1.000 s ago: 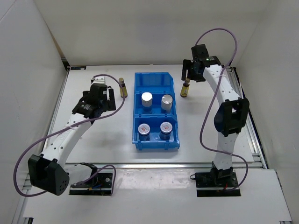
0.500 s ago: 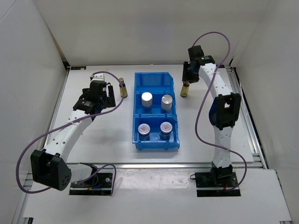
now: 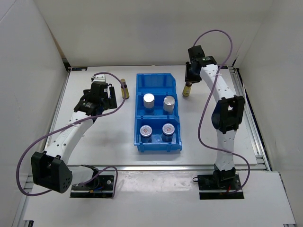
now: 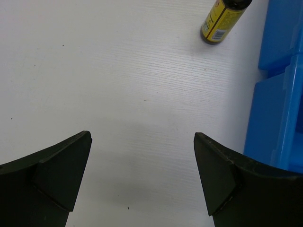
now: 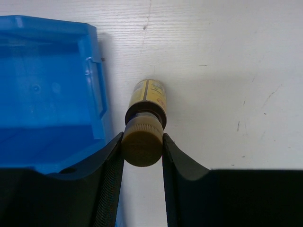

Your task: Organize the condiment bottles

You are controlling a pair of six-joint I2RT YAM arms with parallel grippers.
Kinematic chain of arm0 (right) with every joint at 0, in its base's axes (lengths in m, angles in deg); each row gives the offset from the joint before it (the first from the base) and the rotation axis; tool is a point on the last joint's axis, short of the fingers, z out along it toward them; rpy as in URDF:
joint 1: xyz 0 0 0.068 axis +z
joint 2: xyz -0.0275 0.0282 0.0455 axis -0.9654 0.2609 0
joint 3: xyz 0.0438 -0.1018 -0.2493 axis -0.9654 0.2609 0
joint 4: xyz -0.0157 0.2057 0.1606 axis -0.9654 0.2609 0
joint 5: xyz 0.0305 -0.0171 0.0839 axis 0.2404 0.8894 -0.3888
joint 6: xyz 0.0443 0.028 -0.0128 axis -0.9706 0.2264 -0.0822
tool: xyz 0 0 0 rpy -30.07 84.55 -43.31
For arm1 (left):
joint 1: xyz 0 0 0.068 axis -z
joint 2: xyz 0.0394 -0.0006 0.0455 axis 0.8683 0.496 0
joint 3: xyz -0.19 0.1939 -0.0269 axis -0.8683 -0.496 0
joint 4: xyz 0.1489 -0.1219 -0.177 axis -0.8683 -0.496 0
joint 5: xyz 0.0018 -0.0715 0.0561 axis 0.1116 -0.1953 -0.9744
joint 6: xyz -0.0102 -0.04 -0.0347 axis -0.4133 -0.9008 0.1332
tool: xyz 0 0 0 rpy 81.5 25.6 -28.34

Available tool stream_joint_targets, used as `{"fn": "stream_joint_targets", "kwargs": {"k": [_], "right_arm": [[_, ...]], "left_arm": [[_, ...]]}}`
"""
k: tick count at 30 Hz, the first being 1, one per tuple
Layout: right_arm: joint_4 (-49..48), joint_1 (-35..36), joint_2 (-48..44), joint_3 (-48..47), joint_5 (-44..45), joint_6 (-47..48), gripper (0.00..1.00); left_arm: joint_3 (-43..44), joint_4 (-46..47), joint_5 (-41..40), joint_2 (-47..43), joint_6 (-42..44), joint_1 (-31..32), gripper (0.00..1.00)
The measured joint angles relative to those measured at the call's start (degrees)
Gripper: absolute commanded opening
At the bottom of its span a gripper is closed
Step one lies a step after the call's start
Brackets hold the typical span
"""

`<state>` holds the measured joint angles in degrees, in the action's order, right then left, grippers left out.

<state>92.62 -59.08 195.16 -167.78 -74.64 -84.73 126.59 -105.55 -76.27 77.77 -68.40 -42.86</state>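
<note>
I have the right pincer (image 5: 142,144) clamped on an amber bottle (image 5: 146,101), one finger pressed to each side of its brown cap. The bottle is just lifting off the table (image 5: 227,71), straight below the pincer, its yellow label facing up at my wrist camera. Just to the left of this pincer is the blue bin (image 5: 47,52), whose wall is close to the bottle but not touching it.

From above, two white cylinders (image 3: 149,100) with silver tops sit side by side in the bin's middle compartment, left of the right pincer and nearer the arm bases. Two short jars (image 3: 146,131) with red-marked lids sit in the nearest compartment.

The left pincer (image 4: 142,142) is spread wide apart above bare table, gripping nothing. The second amber bottle (image 4: 222,19) stands ahead of it and to its right, well clear of both fingers. That bottle is just beside the bin's left wall, with a narrow strip of table between them.
</note>
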Motion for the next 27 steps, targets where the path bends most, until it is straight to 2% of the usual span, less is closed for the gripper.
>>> {"fn": "stream_joint_targets", "kwargs": {"k": [8, 13, 17, 27], "right_arm": [[-1.99, 10.73, -7.82, -0.48, 5.55, 3.78, 0.02], [-3.48, 17.38, -6.8, -4.42, 5.64, 5.97, 0.02], [-3.67, 18.4, -2.91, -7.39, 5.44, 6.45, 0.02], [-3.32, 16.98, 6.91, -7.74, 5.53, 6.38, 0.02]], "left_arm": [[0.0, 0.0, 0.13, 0.0, 0.0, 0.0, 1.0], [0.0, 0.0, 0.5, 0.0, 0.17, 0.0, 1.0], [0.0, 0.0, 0.66, 0.0, 0.37, 0.0, 1.0], [0.02, 0.0, 0.76, 0.0, 0.59, 0.0, 1.0]]}}
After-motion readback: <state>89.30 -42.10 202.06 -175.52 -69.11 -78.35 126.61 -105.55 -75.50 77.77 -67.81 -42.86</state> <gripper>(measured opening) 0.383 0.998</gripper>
